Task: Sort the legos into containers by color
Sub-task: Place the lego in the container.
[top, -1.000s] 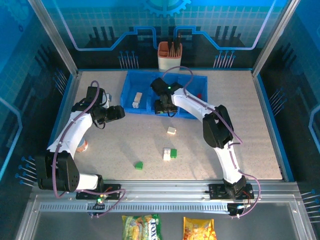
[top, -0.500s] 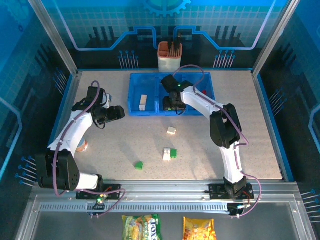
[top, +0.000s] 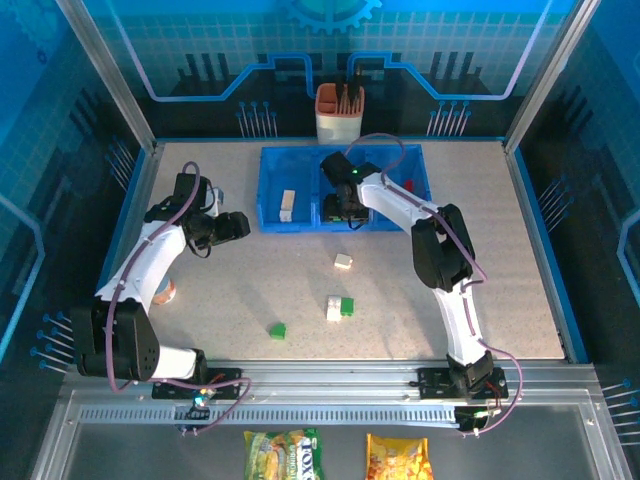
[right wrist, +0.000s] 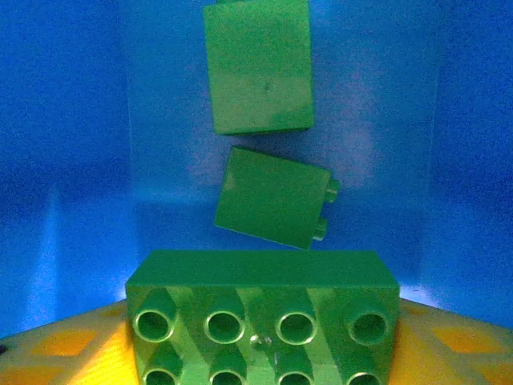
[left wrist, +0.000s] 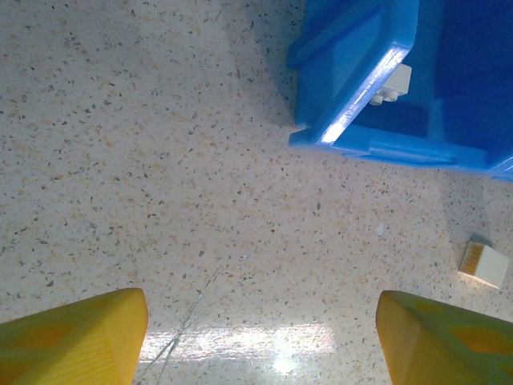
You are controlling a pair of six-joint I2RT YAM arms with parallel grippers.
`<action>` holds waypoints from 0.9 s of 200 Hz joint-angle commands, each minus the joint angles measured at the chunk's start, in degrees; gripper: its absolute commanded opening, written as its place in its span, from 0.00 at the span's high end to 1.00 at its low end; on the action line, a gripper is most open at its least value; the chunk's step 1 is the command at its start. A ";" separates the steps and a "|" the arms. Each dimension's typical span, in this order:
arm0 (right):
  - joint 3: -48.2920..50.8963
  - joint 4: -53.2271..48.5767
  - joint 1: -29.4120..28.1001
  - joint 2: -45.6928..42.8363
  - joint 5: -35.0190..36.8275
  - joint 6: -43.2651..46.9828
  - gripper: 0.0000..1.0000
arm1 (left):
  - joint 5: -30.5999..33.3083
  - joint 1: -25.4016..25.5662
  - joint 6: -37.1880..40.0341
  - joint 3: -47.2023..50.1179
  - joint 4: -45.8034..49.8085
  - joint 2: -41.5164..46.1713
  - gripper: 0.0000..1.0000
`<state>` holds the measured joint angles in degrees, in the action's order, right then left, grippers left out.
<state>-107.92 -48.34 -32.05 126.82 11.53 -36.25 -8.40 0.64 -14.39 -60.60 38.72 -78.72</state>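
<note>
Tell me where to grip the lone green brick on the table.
Take the green brick by two opposite side faces, from straight above: it lies alone on the table, so both sides should be free.

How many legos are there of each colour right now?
Green legos: 5, one of them held in the right gripper
Cream legos: 3
Red legos: 1
Total: 9 that I can see; the right arm may hide more in the tray.
</note>
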 commanded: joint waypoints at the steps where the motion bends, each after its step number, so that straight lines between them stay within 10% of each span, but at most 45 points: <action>1: -1.86 -0.09 0.47 0.27 -0.50 -1.02 0.28 | 0.23 -0.46 1.39 0.75 0.59 0.13 0.24; 180: 12.23 0.20 -5.37 -15.01 3.31 -4.66 0.27 | -1.10 -0.47 1.34 0.56 0.33 0.85 0.24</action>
<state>-99.20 -48.27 -35.44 114.83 13.26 -37.63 -8.47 0.64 -14.39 -60.58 38.72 -78.70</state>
